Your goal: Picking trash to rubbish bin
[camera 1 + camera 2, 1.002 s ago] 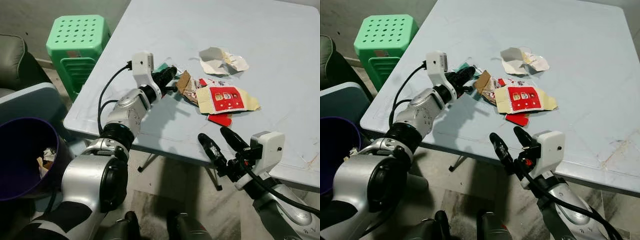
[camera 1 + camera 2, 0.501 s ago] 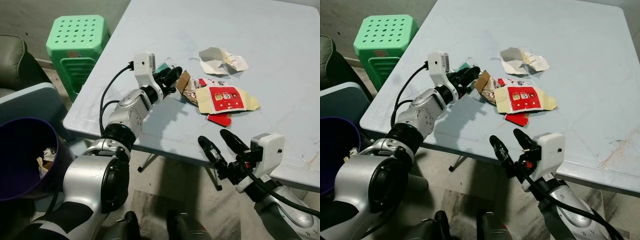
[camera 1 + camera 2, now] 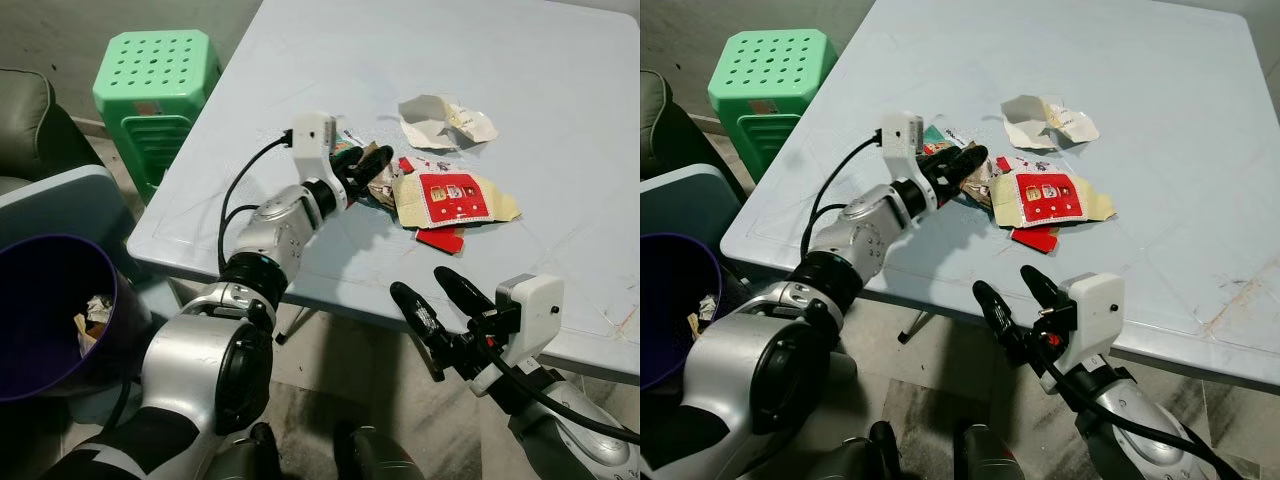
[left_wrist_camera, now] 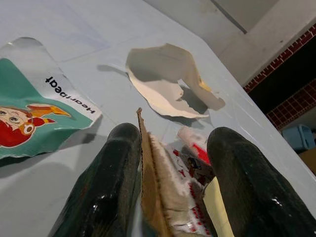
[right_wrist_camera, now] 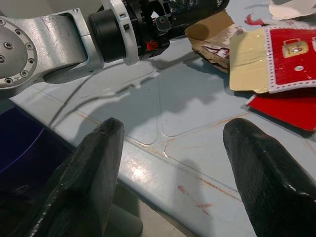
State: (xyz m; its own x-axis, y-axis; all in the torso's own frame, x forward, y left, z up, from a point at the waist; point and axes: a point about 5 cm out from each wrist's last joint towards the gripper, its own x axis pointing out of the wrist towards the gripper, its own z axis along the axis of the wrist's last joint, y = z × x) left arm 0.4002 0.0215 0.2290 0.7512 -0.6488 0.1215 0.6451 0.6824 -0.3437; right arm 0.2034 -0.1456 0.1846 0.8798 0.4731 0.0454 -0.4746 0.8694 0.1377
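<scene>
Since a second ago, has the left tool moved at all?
Yes. The left tool has moved right across the table to the brown cardboard scrap, fingers open on either side of it, closer to the red carton.

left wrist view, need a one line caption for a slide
Left gripper open around a brown torn wrapper on the blue table, green packet and crumpled paper nearby.

Head cams look down; wrist cams close on table [image 3: 560, 90].

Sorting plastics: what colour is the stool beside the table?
Green stool, with a perforated top; clearest in the left eye view.
</scene>
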